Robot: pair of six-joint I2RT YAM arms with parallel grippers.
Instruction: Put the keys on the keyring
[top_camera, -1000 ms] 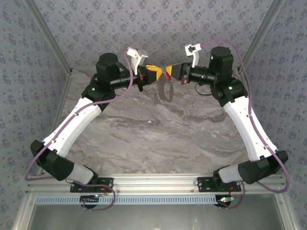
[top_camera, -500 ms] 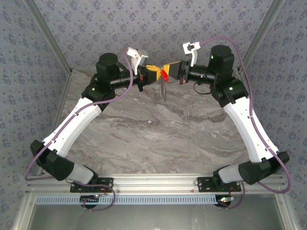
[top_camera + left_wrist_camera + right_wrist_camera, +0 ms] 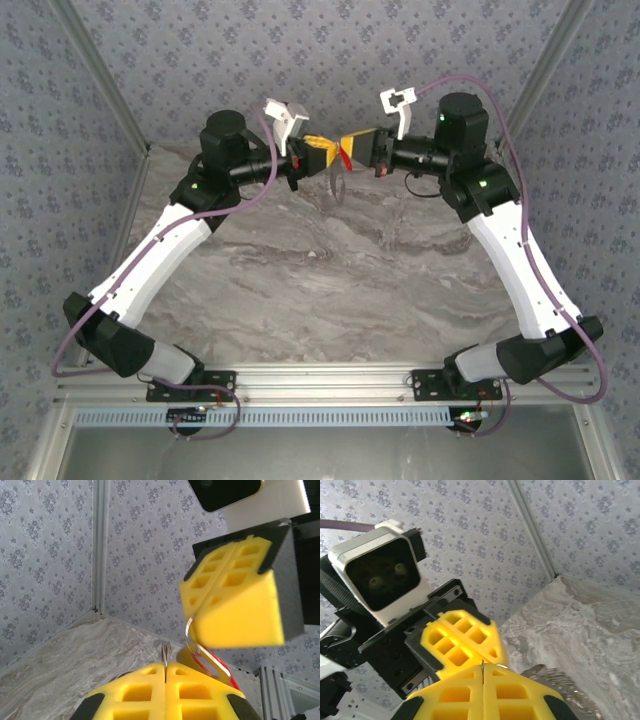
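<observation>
High at the far middle we see the left gripper (image 3: 318, 154) pinched shut on the thin grey metal keys (image 3: 336, 186), hanging long-way down, and the right gripper (image 3: 358, 148) pinched shut on the keyring with its tiny red oblong tag (image 3: 345, 156) just right of them.

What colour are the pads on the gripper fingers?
Bright yellow finger pads, gridded with square holes; the left wrist view shows them best.

table (image 3: 330, 270): smooth veined marble | claw pads (image 3: 235, 615): matt yellow plastic | keyring (image 3: 337, 187): shiny metal
</observation>
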